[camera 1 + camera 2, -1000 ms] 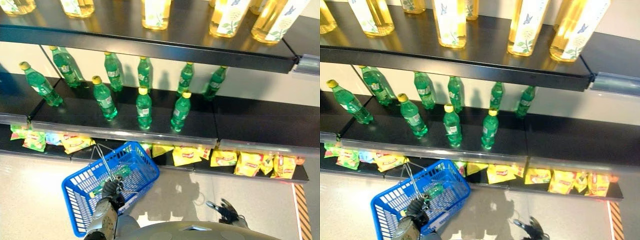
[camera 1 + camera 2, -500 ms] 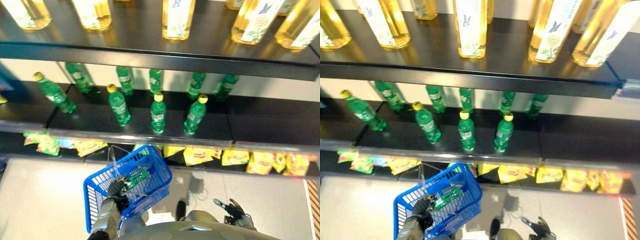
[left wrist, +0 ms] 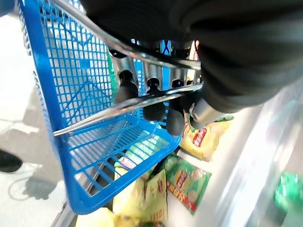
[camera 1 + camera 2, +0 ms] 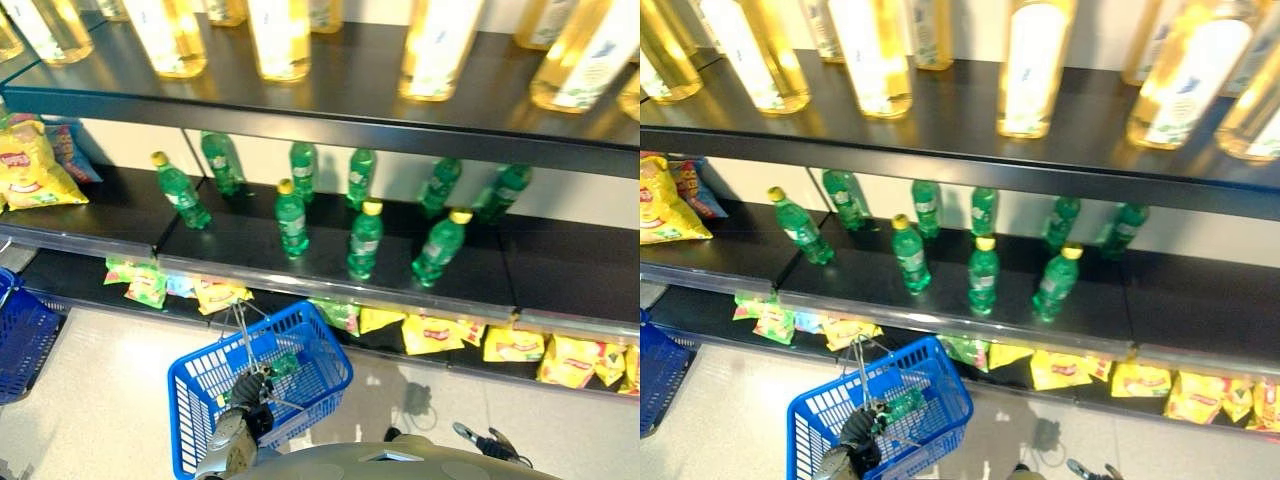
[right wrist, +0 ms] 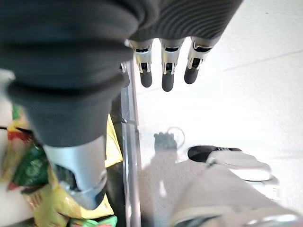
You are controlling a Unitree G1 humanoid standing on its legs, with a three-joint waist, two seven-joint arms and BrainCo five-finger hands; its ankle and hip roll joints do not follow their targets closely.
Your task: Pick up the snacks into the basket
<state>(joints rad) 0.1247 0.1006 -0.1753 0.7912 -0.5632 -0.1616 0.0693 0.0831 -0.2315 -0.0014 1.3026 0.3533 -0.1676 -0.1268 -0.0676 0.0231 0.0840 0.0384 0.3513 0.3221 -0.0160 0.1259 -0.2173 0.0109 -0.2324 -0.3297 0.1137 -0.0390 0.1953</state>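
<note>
Blue basket (image 4: 200, 385) — wire handles clenched in the left hand (image 4: 250, 388); right hand (image 5: 163, 71) hangs relaxed.

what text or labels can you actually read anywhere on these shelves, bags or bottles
None can be read.
Snack bags on the bottom shelf: red logo patches, print too blurred.
Green bottles: pale label bands, too small.
Yellow bottles on the top shelf: white labels, washed out.
Big yellow bag on the middle shelf: red logo, not legible.
Blue basket, held by the left hand: no print seen.
</note>
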